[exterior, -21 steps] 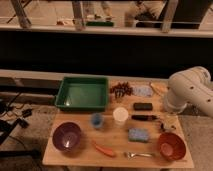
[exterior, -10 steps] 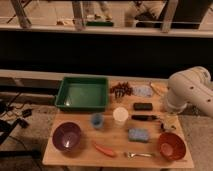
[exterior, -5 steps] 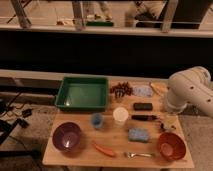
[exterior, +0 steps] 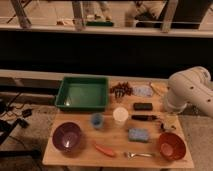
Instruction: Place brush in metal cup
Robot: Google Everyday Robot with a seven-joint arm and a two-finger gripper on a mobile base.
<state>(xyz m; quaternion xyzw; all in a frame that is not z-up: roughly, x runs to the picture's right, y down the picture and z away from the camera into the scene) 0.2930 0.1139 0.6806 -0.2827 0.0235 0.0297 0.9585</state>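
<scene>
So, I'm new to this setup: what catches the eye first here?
The bulky white robot arm looms at right, its end effector raised over the wooden table's right edge, beside the slim dark brush. Next, the green rectangular tray at back left and the purple bowl at front left.

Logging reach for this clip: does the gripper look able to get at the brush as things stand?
Probably yes. The brush lies flat by itself between the black block and the sponge, nothing on it, and the gripper is raised just beyond its end nearest the arm.
</scene>
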